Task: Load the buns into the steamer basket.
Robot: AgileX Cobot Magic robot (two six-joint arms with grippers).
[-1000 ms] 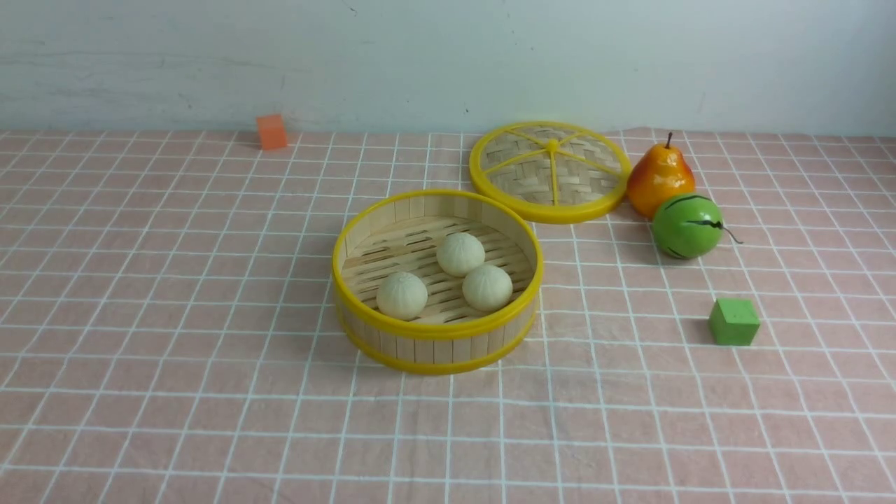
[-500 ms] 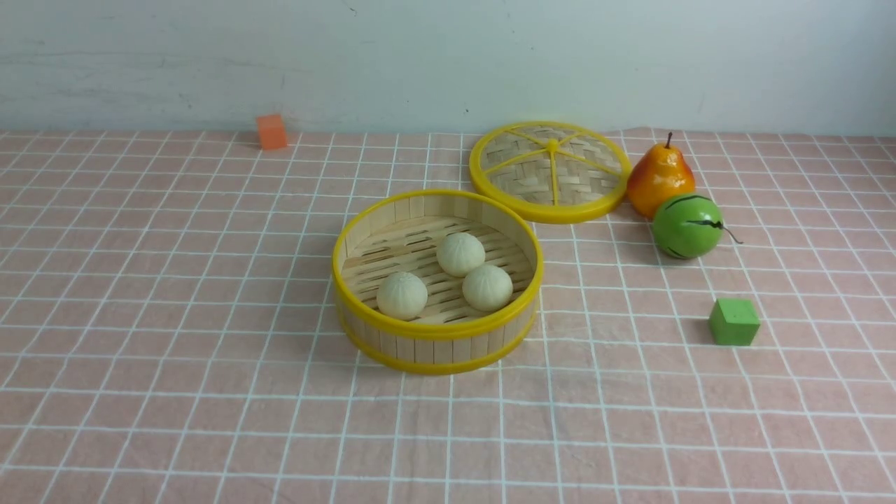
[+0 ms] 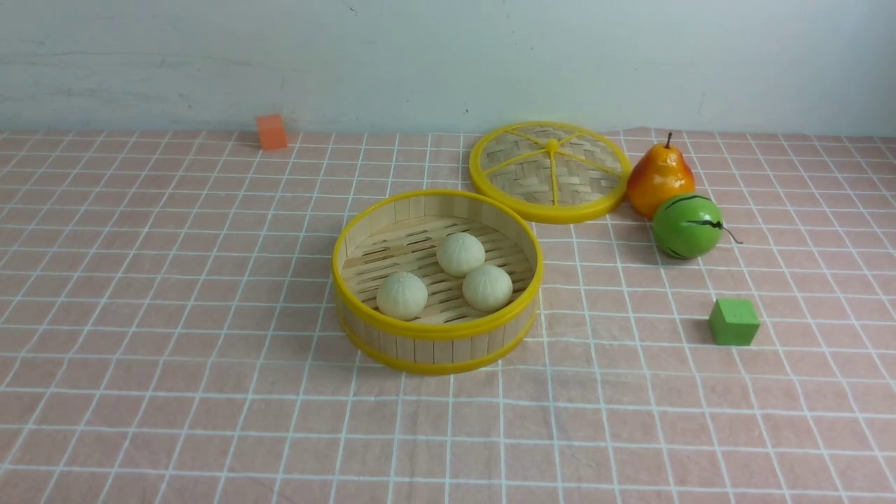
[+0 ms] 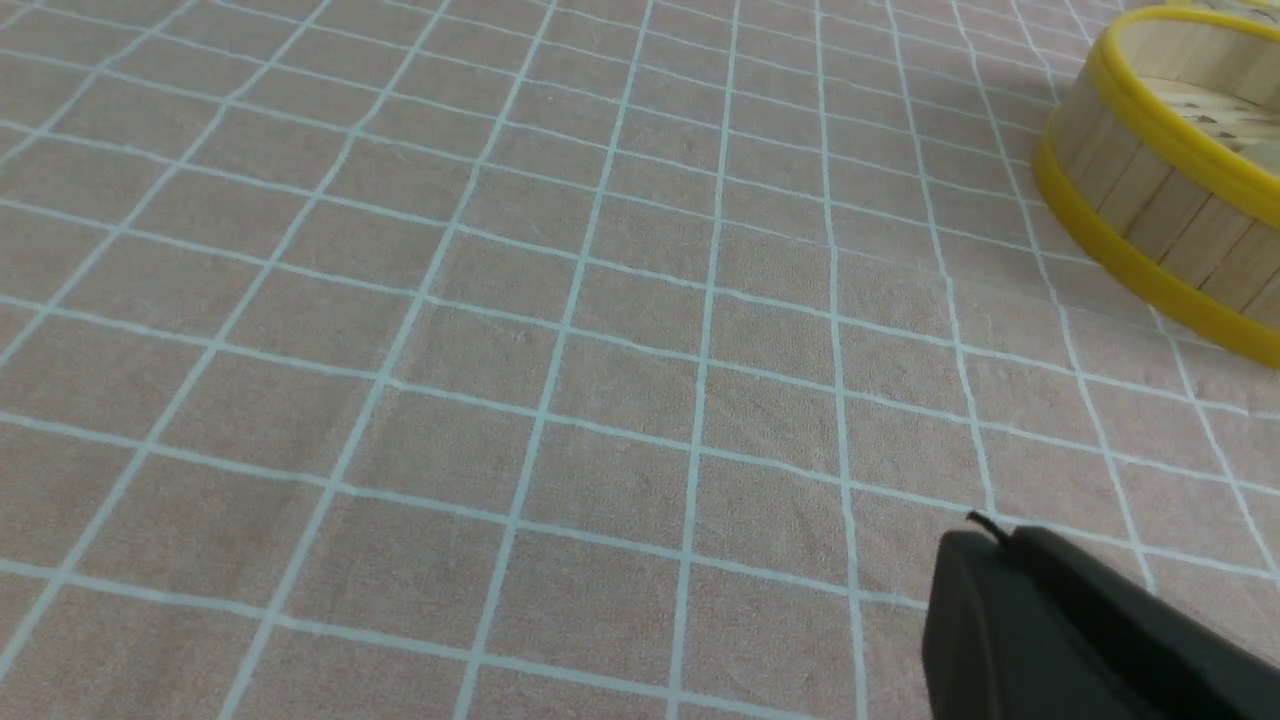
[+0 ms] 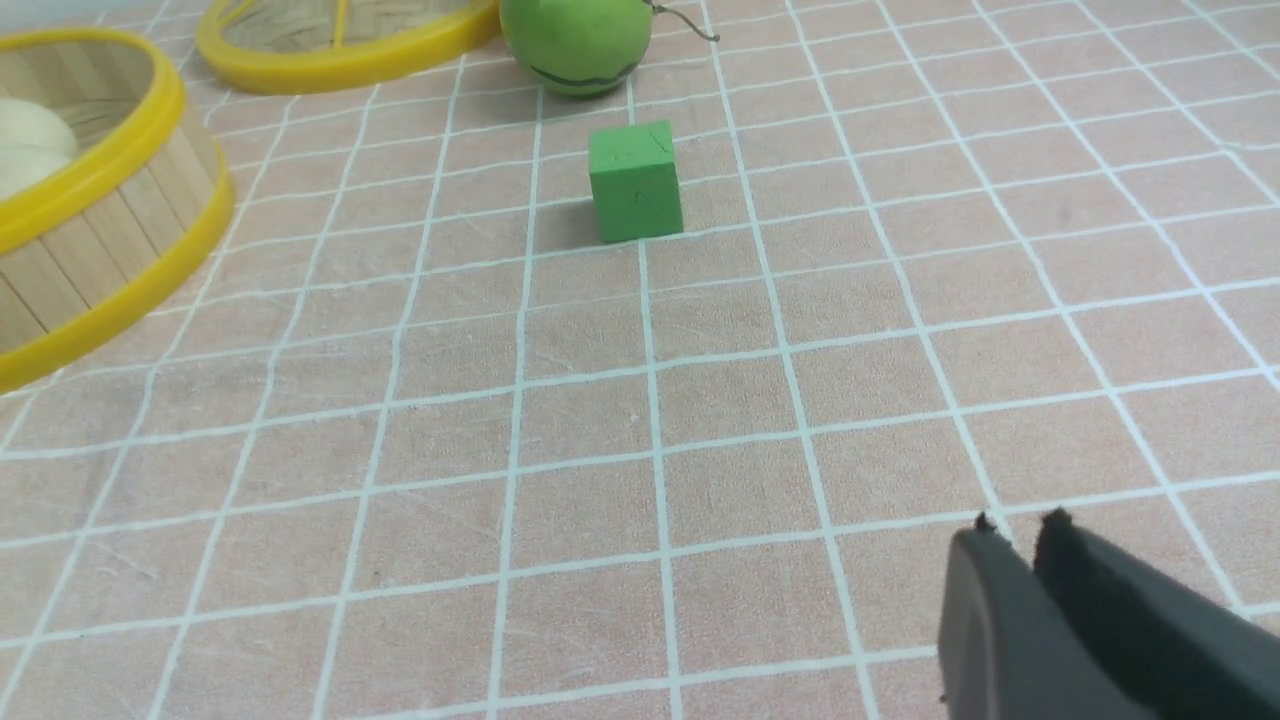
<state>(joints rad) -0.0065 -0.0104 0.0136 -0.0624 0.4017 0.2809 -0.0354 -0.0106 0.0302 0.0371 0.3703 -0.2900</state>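
Three cream-white buns [image 3: 460, 253] [image 3: 487, 287] [image 3: 402, 295] lie on the slatted floor of the steamer basket [image 3: 437, 330] in mid-table. Neither arm shows in the front view. In the left wrist view my left gripper [image 4: 985, 535] hangs shut and empty over bare cloth, with the steamer basket [image 4: 1150, 200] well away from it. In the right wrist view my right gripper [image 5: 1018, 525] stands over the cloth with a narrow gap between its tips and nothing in it. The steamer basket [image 5: 100, 250] with three buns [image 5: 30, 140] sits far from that gripper.
A flat woven lid [image 3: 549, 171] lies behind the basket. A pear [image 3: 659, 178] and a green striped fruit [image 3: 687, 225] stand to its right. A green cube [image 3: 733, 322] sits nearer the front right, and an orange cube [image 3: 271, 131] is by the back wall.
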